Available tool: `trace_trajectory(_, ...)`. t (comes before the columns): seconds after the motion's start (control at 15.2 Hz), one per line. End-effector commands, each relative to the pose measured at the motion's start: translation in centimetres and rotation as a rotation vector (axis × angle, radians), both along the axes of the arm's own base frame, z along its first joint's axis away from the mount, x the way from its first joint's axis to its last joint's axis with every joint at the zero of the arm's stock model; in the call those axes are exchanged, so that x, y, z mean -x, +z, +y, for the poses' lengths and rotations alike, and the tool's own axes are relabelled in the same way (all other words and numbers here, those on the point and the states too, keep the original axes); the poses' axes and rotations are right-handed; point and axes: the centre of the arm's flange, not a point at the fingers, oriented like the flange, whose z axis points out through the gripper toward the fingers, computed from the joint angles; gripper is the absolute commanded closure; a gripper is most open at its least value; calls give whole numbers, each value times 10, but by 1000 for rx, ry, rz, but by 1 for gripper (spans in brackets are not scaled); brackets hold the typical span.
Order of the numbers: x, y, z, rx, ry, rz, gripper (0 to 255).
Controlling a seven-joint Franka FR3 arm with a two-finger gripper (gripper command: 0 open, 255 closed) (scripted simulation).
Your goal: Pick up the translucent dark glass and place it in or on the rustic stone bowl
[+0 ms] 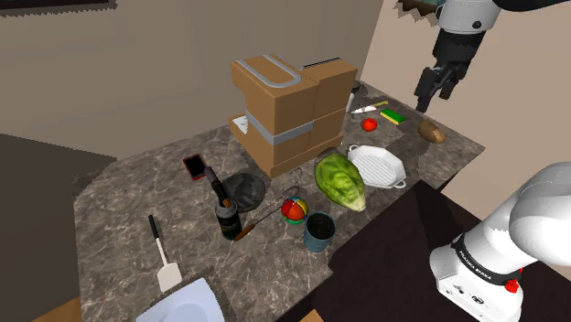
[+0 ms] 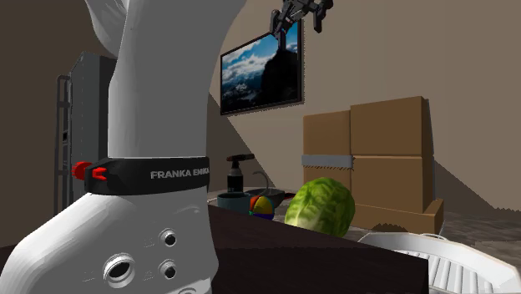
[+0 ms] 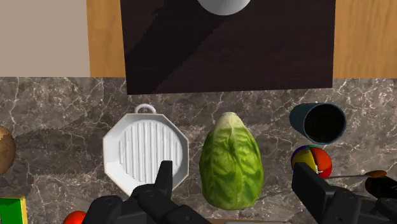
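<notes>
Above the marbled countertop (image 1: pixel 137 187) — brown walls (image 1: pixel 165 55) behind — the jaws hang open.

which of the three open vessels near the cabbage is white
The ribbed dish right beside the cabbage; the glass is dark teal and the bowl dark grey.

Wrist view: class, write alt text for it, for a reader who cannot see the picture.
The open black gripper hangs above a marble counter, over a green lettuce head. A white ridged dish lies on one side of the lettuce; a dark teal glass and a multicoloured ball sit on the other.
</notes>
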Motion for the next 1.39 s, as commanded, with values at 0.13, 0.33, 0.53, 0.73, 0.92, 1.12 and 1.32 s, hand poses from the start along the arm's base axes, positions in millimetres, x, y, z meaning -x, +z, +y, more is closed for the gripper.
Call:
trace_trajectory(0.13, -2, -24, 10, -9, 1, -4, 0)
trace_trajectory(0.33, -4, -59, 25, -23, 2, -10, 0)
trace_trajectory(0.53, -7, -94, 40, -36, 3, -15, 0)
trace_trajectory(0.73, -10, -129, 56, -50, 4, -21, 0)
trace_trajectory(0.92, -13, -164, 73, -63, 5, -27, 0)
trace_trajectory(1.12, -17, -198, 90, -77, 7, -33, 0)
trace_trajectory(1.32, -20, -232, 107, -90, 8, -39, 0)
